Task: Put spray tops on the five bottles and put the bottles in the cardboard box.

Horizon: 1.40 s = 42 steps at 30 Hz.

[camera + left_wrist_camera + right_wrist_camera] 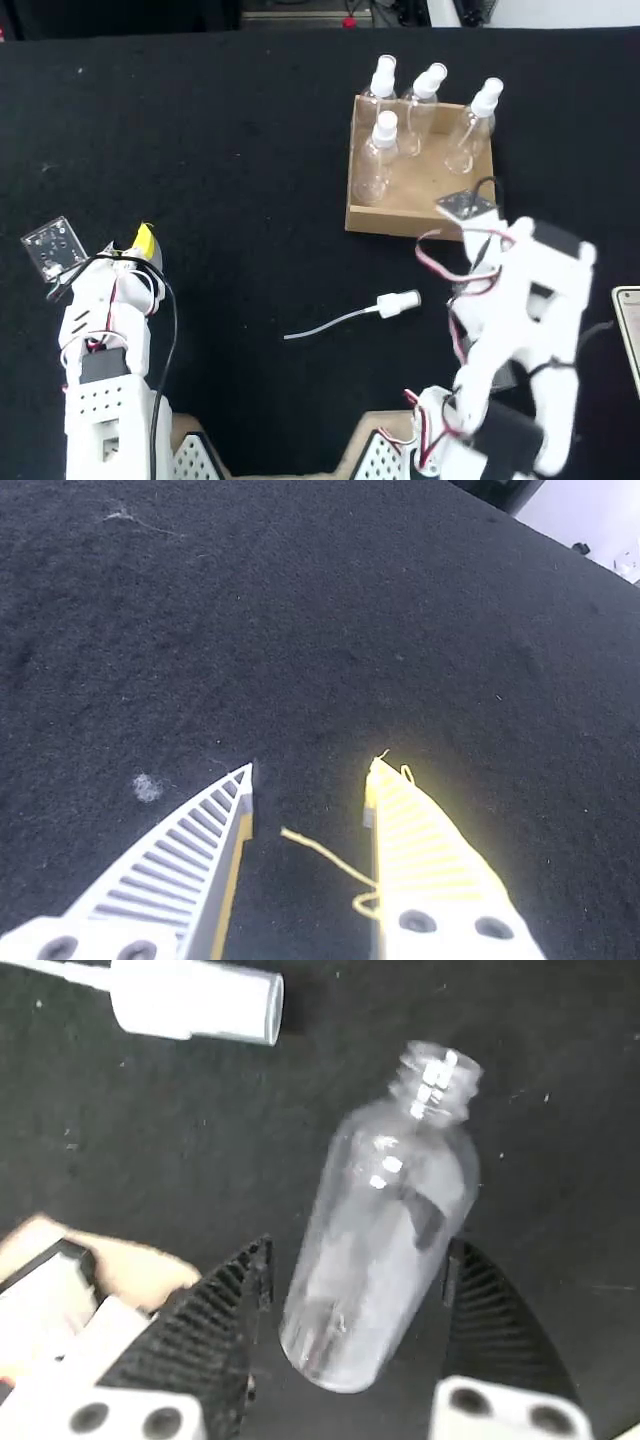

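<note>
Four capped bottles (377,150) stand in the cardboard box (400,222). The fifth bottle (385,1250), neck bare, sits between the right gripper (358,1248)'s parted jaws, a slim gap on one side. A spray top (397,303) lies near it on the table (200,150). The left gripper (310,775) is part open, holding nothing.

No text, label or number can be read on anything here.

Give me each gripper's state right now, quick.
Left gripper: open, holding nothing, above the black cloth.
Right gripper: open, straddling the clear uncapped plastic bottle, with a gap on one side.
</note>
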Available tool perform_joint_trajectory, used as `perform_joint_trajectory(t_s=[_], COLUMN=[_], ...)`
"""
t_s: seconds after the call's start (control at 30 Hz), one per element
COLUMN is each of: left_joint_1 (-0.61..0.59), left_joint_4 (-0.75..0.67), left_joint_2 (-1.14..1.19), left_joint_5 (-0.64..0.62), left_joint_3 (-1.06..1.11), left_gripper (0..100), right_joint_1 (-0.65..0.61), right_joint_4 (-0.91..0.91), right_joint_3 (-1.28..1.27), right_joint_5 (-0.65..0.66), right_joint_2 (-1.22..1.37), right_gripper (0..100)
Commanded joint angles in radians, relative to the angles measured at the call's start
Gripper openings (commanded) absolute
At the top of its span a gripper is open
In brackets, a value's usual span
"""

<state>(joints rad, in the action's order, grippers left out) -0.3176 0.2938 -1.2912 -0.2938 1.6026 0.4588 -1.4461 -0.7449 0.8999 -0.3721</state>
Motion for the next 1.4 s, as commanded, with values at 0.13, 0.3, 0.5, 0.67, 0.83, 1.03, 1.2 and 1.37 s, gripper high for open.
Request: perform_joint_trajectory(t_s=[0.13,0.3,0.5,0.67,0.83,1.03,1.2,1.37], left_joint_1=[0.001,0.001,0.001,-0.001,-0.002,-0.002,-0.002,-0.004], left_joint_4=[-0.020,-0.020,-0.020,-0.020,-0.020,-0.020,-0.020,-0.020], left_joint_2=[-0.014,-0.014,-0.014,-0.014,-0.014,-0.014,-0.014,-0.014], left_joint_5=[-0.002,-0.002,-0.002,-0.002,-0.002,-0.002,-0.002,-0.002], left_joint_3=[-0.015,-0.015,-0.016,-0.016,-0.016,-0.016,-0.016,-0.016], left_gripper=[18,18,18,18,18,18,18,18], right_joint_1=[-0.020,-0.026,-0.023,0.005,0.087,0.238,0.345,0.387], right_joint_4=[0.173,0.253,0.273,0.351,0.419,0.506,0.520,0.391], right_joint_3=[-0.093,-0.094,-0.094,-0.110,-0.108,-0.096,0.002,0.128], right_joint_5=[-0.032,-0.031,0.017,0.021,0.044,0.137,0.130,0.054], right_joint_2=[-0.147,-0.064,0.038,0.087,0.136,0.150,0.157,0.157], right_gripper=[24.4,24.4,24.5,24.5,23.6,10.6,14.9,21.1])
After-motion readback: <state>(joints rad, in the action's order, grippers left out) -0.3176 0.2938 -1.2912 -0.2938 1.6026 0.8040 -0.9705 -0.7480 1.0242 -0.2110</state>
